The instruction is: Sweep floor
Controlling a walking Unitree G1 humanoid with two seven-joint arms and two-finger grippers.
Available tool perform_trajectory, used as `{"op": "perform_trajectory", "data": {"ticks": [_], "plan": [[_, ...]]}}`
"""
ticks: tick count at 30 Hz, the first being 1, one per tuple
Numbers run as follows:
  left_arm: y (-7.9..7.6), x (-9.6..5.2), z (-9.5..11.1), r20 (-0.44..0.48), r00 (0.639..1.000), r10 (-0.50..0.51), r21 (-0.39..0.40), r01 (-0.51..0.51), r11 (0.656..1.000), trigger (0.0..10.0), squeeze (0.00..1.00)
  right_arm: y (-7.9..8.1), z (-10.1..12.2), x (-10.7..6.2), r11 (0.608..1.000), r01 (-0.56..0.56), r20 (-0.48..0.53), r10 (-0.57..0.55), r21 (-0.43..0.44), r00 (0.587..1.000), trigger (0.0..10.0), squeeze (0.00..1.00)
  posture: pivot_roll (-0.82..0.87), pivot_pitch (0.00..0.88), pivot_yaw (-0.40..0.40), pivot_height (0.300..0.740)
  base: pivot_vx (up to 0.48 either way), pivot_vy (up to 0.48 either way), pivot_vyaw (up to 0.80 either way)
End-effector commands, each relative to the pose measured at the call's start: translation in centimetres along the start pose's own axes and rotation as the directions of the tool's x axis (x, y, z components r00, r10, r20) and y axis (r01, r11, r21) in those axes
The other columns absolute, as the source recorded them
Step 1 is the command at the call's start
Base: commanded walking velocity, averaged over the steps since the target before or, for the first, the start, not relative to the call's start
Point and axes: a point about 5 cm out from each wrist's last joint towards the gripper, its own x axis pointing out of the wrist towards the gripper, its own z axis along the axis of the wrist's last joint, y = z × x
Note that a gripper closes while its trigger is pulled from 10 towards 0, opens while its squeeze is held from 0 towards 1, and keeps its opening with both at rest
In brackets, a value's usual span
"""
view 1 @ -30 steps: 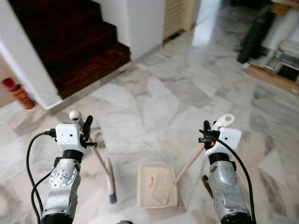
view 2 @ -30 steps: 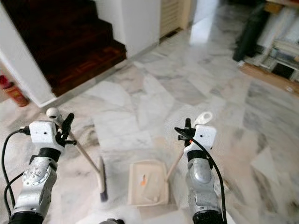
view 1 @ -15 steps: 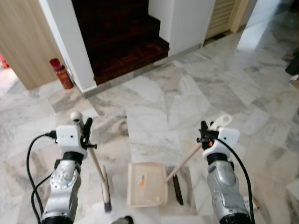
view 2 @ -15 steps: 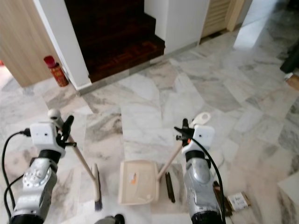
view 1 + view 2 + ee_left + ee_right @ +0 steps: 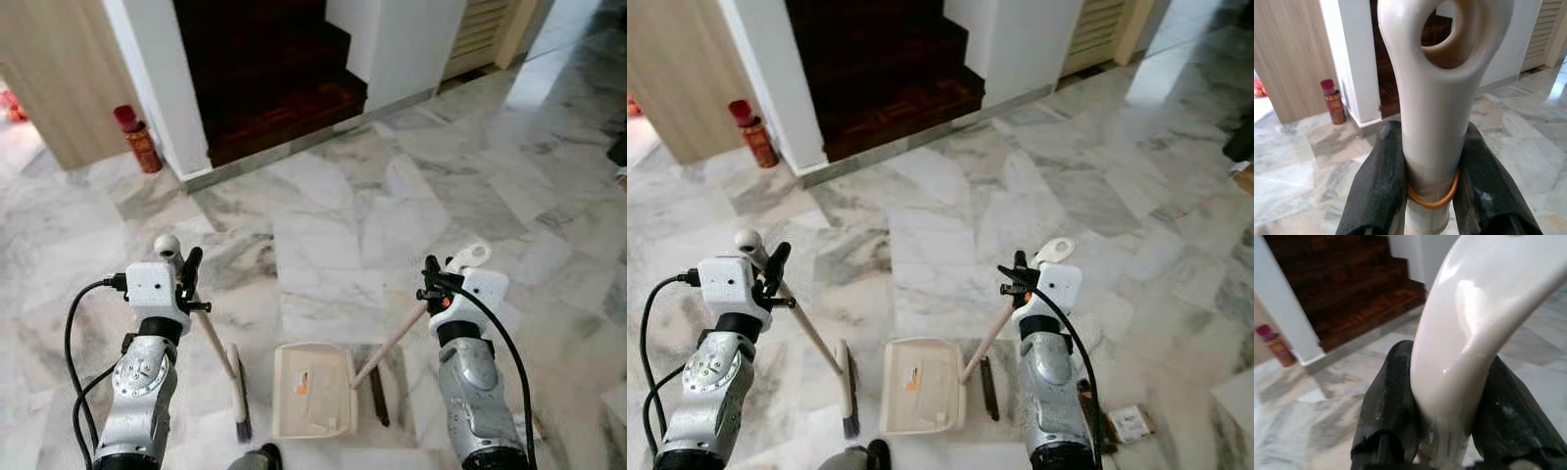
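Moved: left claw (image 5: 1430,196) grips broom (image 5: 220,357) slanting to floor w/ dustpan (image 5: 313,392).

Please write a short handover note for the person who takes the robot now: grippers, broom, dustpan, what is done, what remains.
Left gripper: shut on the broom handle; its head rests on the marble floor.
Right gripper: shut on the dustpan handle; the pan lies flat on the floor beside the broom head.
Done: both tools are held; a small orange scrap is in the pan.
Left: a dark strip lies by the pan's right side; probably sweep it in.

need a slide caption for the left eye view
Left gripper holds a broom, right gripper a dustpan, on marble floor.
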Motion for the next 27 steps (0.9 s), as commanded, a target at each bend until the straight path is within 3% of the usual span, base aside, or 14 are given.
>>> {"op": "perform_trajectory", "data": {"ticks": [1,27], "plan": [[-0.16,0.03,0.79,0.033,0.999,-0.009,0.015,0.008,1.0,10.0,0.0,-0.33,0.81,0.13,1.0,0.01,0.035,-0.011,0.015,0.999,10.0,0.0,0.11,0.15,-0.005,0.74,0.0,0.368,0.0],[-0.09,0.14,0.91,0.022,1.0,-0.01,0.013,0.01,1.0,10.0,0.0,-0.07,0.73,0.15,1.0,-0.002,0.023,0.001,0.017,1.0,10.0,0.0,0.11,0.179,-0.001,0.74,0.0,0.361,0.0]]}}
